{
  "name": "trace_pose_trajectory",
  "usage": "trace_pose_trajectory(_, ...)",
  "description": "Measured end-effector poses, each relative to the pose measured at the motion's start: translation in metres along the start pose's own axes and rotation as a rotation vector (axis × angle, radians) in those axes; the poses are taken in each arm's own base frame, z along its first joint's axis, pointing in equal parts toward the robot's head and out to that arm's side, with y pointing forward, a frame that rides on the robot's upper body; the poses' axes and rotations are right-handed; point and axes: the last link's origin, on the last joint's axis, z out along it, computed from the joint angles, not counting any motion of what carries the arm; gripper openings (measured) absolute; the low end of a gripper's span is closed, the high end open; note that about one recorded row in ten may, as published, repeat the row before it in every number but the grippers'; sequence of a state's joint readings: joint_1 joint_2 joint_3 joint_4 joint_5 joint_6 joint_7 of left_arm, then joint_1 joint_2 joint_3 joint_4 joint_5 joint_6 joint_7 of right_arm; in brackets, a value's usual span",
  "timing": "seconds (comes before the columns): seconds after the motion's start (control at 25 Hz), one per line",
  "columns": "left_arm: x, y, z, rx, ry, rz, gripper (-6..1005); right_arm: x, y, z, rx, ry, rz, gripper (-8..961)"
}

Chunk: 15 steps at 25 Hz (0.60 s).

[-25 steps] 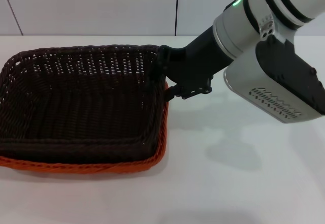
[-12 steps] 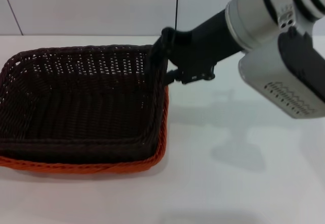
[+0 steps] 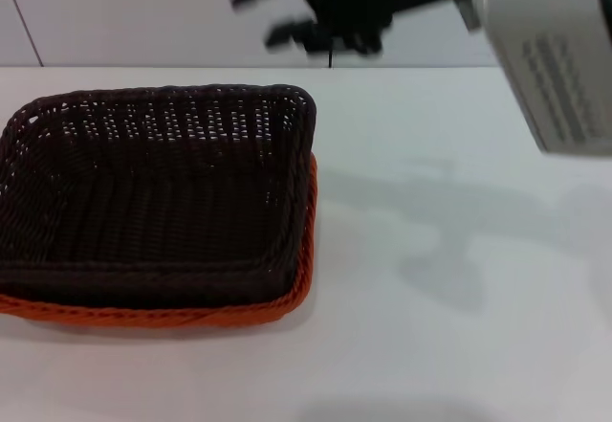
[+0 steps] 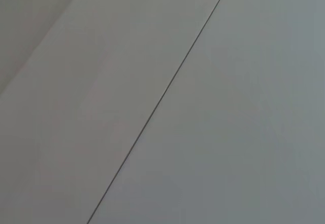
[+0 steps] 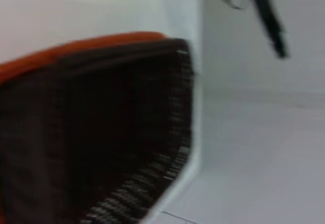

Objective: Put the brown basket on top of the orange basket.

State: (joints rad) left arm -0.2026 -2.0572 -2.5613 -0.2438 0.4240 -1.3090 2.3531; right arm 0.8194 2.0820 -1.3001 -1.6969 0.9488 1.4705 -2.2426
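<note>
Brown basket (image 3: 153, 192) sits nested on orange basket (image 3: 304, 250); right tool (image 3: 277, 6) open above.

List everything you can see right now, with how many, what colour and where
brown basket: one, dark brown, on the left part of the table, sitting nested in the orange basket
orange basket: one, bright orange, under the brown basket, only its rim showing along the near and right sides
table: one, white, bearing both baskets
wall: white panels with dark seams, behind the table
right gripper: one, black, fingers open, up in the air above the far right corner of the baskets, touching nothing
right arm: one, light grey casing, at the upper right
left gripper: not in view; its wrist camera shows only pale panels with a seam
</note>
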Motion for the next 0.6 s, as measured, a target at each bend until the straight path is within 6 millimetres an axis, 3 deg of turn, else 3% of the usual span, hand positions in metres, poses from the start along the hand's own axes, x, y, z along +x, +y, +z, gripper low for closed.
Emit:
trace_pose_trajectory(0.32, 0.017, 0.005, 0.019, -0.041, 0.052, 0.037, 454, 0.016, -0.031, -0.036, 0.487, 0.103, 0.293, 394)
trace_pose_trajectory(0.44, 0.024, 0.007, 0.025, -0.063, 0.070, 0.060, 454, 0.020, -0.031, -0.053, 0.696, 0.163, 0.446, 394)
trace_pose_trajectory(0.6, 0.030, 0.013, 0.036, -0.087, 0.091, 0.086, 454, 0.019, -0.020, -0.055, 0.944, 0.327, 0.577, 394)
